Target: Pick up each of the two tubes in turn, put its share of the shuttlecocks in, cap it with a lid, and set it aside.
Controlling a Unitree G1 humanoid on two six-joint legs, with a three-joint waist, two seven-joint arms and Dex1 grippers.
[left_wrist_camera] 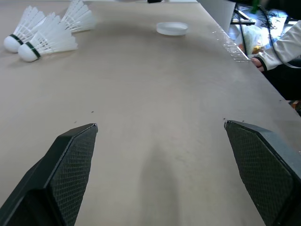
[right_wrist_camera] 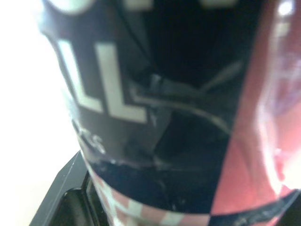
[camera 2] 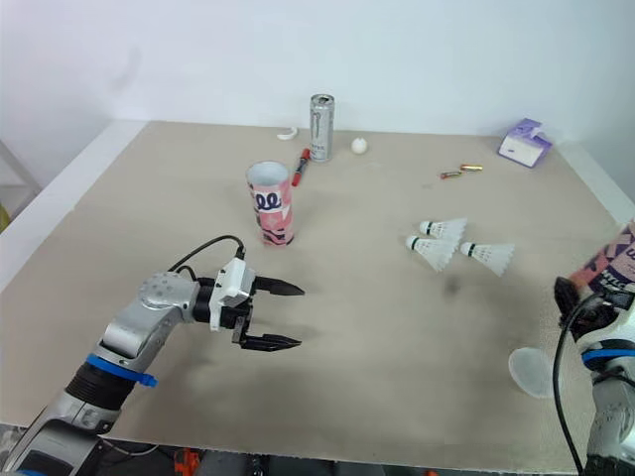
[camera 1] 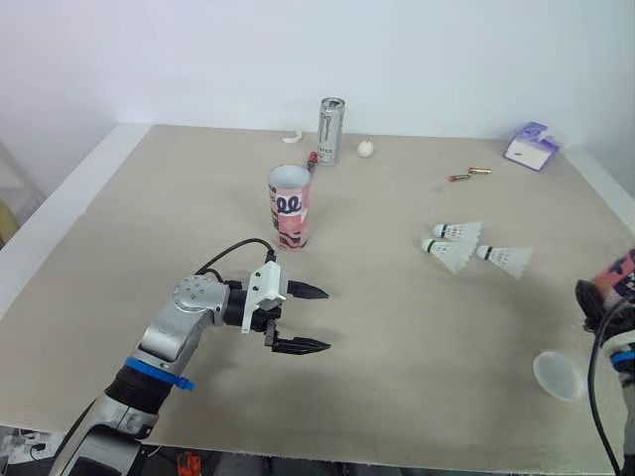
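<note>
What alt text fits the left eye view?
The left gripper hovers with jaws open over a beige table, on the near side of an upright pink tube. To the right lie three shuttlecocks and a clear lid; the right gripper holds a second tube at the edge.

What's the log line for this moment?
left jaws open; right jaws shut on held tube; other tube upright; three shuttlecocks loose; lid unused
</note>
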